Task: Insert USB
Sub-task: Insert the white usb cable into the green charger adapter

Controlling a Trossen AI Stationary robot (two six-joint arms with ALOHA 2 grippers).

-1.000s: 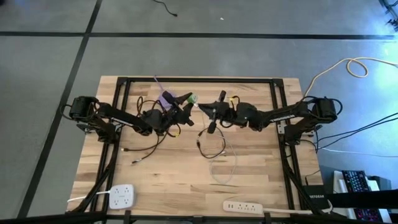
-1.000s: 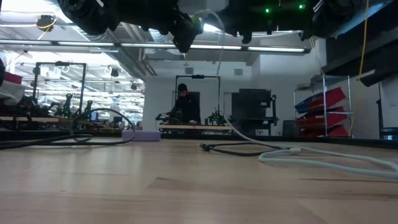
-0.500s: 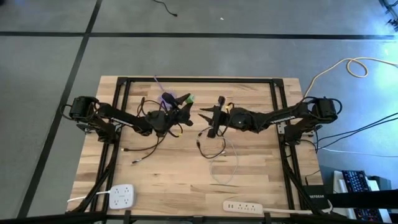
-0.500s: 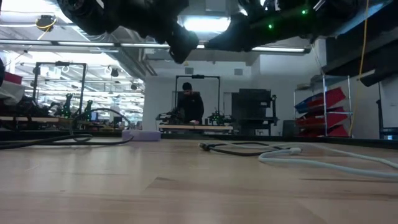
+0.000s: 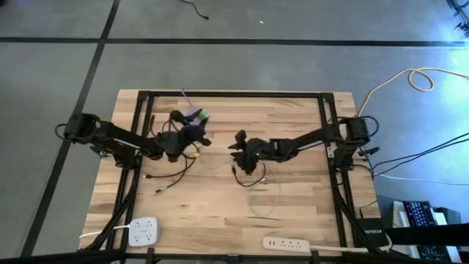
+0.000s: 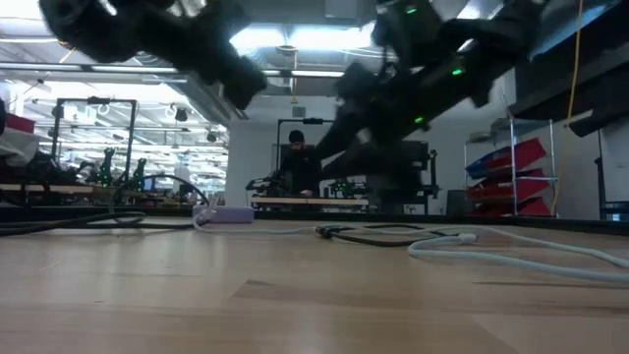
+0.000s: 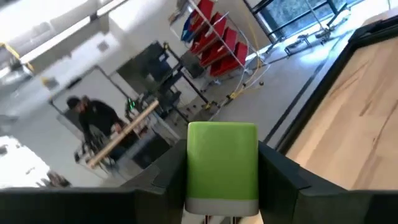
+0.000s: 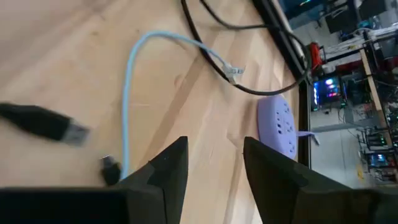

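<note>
Left claw (image 7: 222, 186) grips green block (image 7: 222, 163); right claw (image 8: 214, 163) parted, empty, USB plug (image 8: 46, 122) beside.

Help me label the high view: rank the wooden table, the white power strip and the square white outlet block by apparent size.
1. wooden table
2. white power strip, longer but narrower
3. square white outlet block; these two look close in area.

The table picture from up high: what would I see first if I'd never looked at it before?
First come two dark robot arms reaching toward each other over the wooden table. The left gripper holds a bright green block above a purple hub near the far edge. The right gripper is open and empty, above a tangle of black and white cables in the middle.
</note>
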